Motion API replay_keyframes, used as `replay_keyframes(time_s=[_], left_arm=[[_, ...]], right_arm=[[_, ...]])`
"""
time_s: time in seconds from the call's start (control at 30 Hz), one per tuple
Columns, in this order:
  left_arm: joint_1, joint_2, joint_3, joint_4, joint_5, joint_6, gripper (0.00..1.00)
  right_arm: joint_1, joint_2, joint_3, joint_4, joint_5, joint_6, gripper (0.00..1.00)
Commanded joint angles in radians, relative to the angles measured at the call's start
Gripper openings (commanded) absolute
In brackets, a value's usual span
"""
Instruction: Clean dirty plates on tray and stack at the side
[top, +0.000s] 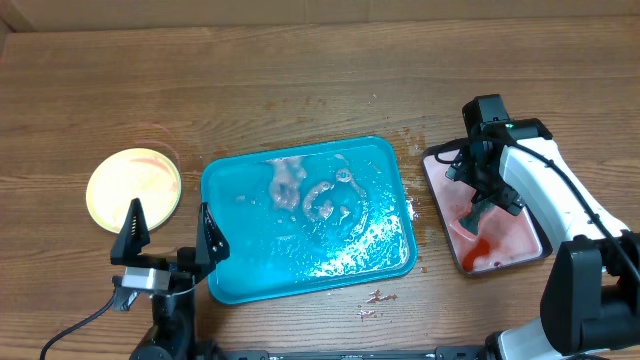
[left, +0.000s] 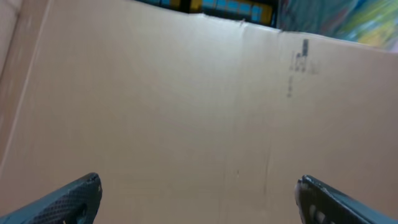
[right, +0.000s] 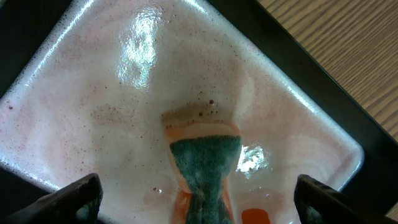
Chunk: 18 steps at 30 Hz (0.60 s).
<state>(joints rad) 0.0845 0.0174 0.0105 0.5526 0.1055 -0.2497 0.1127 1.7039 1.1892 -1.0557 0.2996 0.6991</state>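
Suds (top: 320, 200) are being contained in the central tray (top: 208, 200), a sponge (right: 205, 158) in the right black-rimmed tray (top: 432, 156), on the wood table (top: 300, 80); left gripper (top: 169, 208) and right gripper (right: 198, 183) released

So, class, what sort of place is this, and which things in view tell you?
Probably a robotics lab bench staged for dishwashing: a white robot arm at a wood-grain table, a wet turquoise tray, and plain cardboard walling behind.

Plate (top: 134, 188) left of tray (top: 240, 255)
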Motion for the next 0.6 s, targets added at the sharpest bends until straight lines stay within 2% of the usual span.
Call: replay_keyframes(time_s=[0.0,0.37,0.43,0.57], left_arm=[[-0.009,-0.014,-0.006,-0.098,-0.039,-0.021,1.00],[-0.009,-0.014,-0.006,-0.557,-0.037,-0.020,1.00],[-0.009,-0.014,-0.006,-0.618,-0.035,-0.020,1.00],[-0.012,-0.014,-0.006,-0.626,-0.035,0.031,1.00]], right_arm=[[-0.001,-0.004,0.001,0.004,0.014,0.002,1.00],[-0.001,-0.004,0.001,0.004,0.014,0.002,1.00],[-0.001,-0.004,0.001,0.005,0.014,0.002,1.00],[-0.001,-0.004,0.001,0.005,0.014,0.002,1.00]])
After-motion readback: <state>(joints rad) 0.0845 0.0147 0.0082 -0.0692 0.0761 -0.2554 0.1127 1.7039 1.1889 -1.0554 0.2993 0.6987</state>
